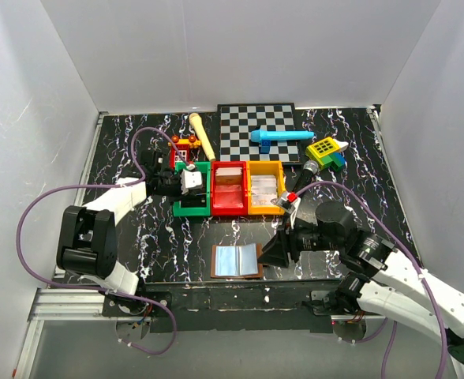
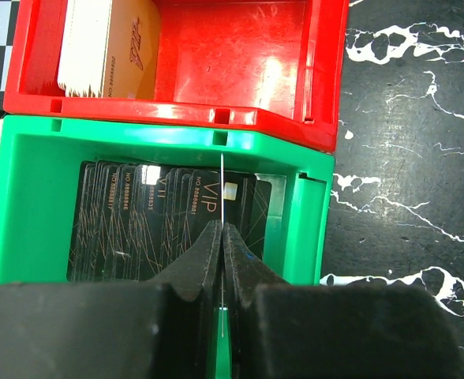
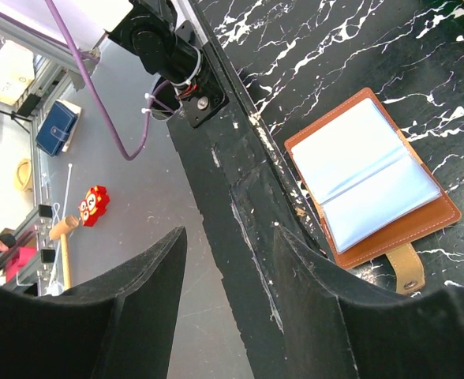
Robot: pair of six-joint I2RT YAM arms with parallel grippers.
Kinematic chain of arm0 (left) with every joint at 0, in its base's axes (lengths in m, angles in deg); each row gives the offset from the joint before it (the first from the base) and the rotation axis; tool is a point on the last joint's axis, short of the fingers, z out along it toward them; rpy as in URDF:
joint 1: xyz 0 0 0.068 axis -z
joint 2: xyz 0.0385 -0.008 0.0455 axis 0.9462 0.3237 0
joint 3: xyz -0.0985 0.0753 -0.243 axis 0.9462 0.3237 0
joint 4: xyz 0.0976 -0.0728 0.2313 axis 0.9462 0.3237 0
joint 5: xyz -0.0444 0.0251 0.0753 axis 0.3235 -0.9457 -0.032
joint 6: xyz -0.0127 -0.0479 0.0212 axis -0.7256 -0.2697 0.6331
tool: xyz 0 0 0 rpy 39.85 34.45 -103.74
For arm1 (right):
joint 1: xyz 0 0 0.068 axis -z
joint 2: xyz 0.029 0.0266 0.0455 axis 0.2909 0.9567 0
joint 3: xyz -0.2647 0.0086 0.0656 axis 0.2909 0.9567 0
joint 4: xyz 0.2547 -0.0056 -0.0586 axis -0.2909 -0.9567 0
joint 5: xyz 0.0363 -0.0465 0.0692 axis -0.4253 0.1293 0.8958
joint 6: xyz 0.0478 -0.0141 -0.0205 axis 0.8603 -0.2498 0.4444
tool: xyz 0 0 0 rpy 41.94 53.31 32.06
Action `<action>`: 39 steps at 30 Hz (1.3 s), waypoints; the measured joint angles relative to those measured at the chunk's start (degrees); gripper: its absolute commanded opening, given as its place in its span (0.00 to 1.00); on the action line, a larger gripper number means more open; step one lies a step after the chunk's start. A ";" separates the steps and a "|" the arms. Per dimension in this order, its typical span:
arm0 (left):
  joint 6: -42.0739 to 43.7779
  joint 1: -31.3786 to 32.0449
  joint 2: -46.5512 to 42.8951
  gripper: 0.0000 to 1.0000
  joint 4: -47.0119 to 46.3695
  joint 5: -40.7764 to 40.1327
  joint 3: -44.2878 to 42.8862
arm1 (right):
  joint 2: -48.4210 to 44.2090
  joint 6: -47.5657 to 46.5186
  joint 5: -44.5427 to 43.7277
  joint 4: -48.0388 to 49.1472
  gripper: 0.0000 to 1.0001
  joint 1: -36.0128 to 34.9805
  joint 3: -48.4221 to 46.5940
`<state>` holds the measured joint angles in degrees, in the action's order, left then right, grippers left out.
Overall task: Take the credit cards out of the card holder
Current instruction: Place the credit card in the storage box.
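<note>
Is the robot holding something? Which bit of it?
The left gripper pinches one thin card, seen edge-on, by its near end above the green plastic bin. The right gripper is open and empty.

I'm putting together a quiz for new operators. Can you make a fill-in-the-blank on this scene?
1. The green bin holds black cards marked ____.
2. The left gripper is ____ on a thin card over that bin.
3. The card holder lies ____, pale panels up.
4. The right gripper, fingers apart, holds ____.

Missing words: VIP; shut; open; nothing.
</note>
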<state>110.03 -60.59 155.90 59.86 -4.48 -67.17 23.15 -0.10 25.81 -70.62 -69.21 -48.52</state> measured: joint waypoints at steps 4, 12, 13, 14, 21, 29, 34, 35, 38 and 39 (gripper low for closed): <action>0.17 0.00 -0.04 0.00 0.74 0.50 0.02 | 0.66 0.04 0.61 0.70 0.56 0.00 0.00; 0.11 0.00 -0.11 0.00 1.73 0.63 0.70 | 0.52 0.09 0.90 0.94 0.56 0.00 0.00; 0.11 0.00 -0.09 0.00 2.03 0.59 0.70 | 0.33 0.11 0.90 0.94 0.56 0.00 0.00; 0.11 0.07 -0.04 0.00 2.27 0.52 0.68 | 0.04 0.11 0.90 0.98 0.56 0.00 0.02; 0.13 0.52 3.06 0.00 3.82 -0.98 -1.40 | -1.62 0.13 0.83 1.55 0.56 0.00 1.09; -0.04 0.96 3.69 0.00 3.72 -2.58 -2.23 | -2.12 0.00 0.70 1.44 0.56 0.00 1.49; -0.52 1.01 3.69 0.00 3.08 -3.87 -2.23 | -1.81 -0.11 0.70 1.33 0.56 0.00 1.53; -0.63 1.03 3.69 0.00 2.89 -4.22 -2.23 | -1.75 -0.11 0.70 1.33 0.56 0.00 1.53; -1.09 1.20 3.69 0.00 2.49 -4.96 -2.36 | -1.64 -0.11 0.70 1.36 0.56 0.00 1.53; -1.20 1.25 3.69 0.00 2.43 -5.16 -2.43 | -1.60 -0.11 0.70 1.36 0.56 0.00 1.53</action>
<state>108.83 -59.34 159.59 62.28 -9.64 -69.59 21.56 -0.21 26.51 -69.27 -69.21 -46.99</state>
